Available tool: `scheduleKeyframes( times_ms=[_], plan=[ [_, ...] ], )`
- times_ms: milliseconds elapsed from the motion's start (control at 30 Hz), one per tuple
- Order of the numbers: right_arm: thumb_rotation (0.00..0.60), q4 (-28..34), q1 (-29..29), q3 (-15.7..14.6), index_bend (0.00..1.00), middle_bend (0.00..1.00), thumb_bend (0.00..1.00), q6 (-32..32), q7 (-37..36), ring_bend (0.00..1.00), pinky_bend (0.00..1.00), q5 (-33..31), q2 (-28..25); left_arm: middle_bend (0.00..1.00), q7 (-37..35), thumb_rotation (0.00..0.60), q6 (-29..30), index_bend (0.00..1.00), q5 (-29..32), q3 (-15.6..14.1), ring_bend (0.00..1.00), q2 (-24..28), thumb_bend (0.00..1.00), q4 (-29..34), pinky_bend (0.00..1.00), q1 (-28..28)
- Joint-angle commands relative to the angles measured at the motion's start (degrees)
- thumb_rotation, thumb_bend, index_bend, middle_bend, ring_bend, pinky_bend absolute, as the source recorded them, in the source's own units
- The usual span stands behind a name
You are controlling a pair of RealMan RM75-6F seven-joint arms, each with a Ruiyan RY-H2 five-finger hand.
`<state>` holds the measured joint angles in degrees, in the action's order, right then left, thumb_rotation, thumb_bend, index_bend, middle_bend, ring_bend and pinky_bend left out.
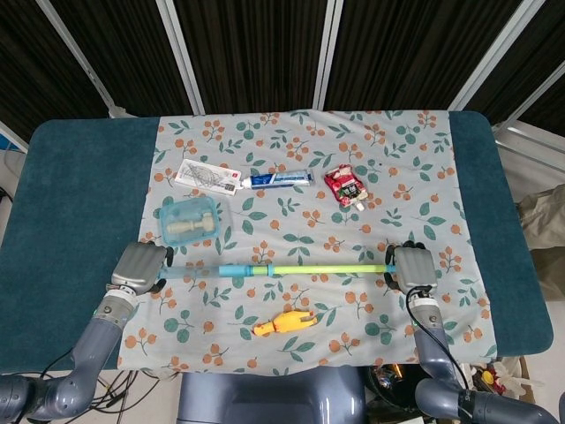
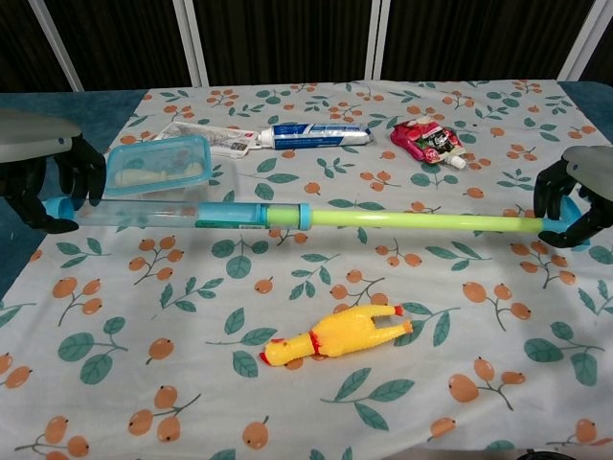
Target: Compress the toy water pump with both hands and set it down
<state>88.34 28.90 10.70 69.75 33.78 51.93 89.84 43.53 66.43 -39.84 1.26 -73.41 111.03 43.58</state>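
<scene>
The toy water pump [image 1: 265, 269] [image 2: 249, 215] is a long clear-blue tube with a yellow-green rod drawn far out to the right. It is held level just above the patterned cloth. My left hand [image 1: 139, 268] [image 2: 43, 172] grips the tube's end. My right hand [image 1: 413, 268] [image 2: 579, 196] grips the blue knob at the rod's end. Both hands have fingers wrapped round the pump, and the ends themselves can still be seen at them.
A yellow rubber chicken [image 1: 282, 323] [image 2: 335, 335] lies in front of the pump. Behind it sit a blue lidded box [image 1: 188, 219] [image 2: 158, 163], a toothpaste tube [image 1: 276, 179] [image 2: 316, 135], a leaflet [image 1: 207, 175] and a red pouch [image 1: 346, 186] [image 2: 428, 141].
</scene>
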Motion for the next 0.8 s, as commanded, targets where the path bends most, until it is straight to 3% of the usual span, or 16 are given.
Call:
scheduleKeyframes(
  times_ms=[33, 800],
  plan=[
    [0.6, 0.5, 0.2, 0.1, 0.82, 0.57, 0.41, 0.1, 0.3, 0.31, 0.27, 0.2, 0.1, 0.53, 0.6, 0.6, 0.1, 0.59, 0.2, 0.1, 0.36, -0.2, 0.37, 0.4, 0.47, 0.4],
    [0.6, 6.0, 2.8, 1.7, 0.83, 0.58, 0.41, 0.7, 4.1, 0.31, 0.27, -0.8, 0.2, 0.53, 5.1, 0.6, 1.9, 0.59, 6.2, 3.3, 0.36, -4.1, 0.37, 2.1, 0.47, 4.7]
  ],
)
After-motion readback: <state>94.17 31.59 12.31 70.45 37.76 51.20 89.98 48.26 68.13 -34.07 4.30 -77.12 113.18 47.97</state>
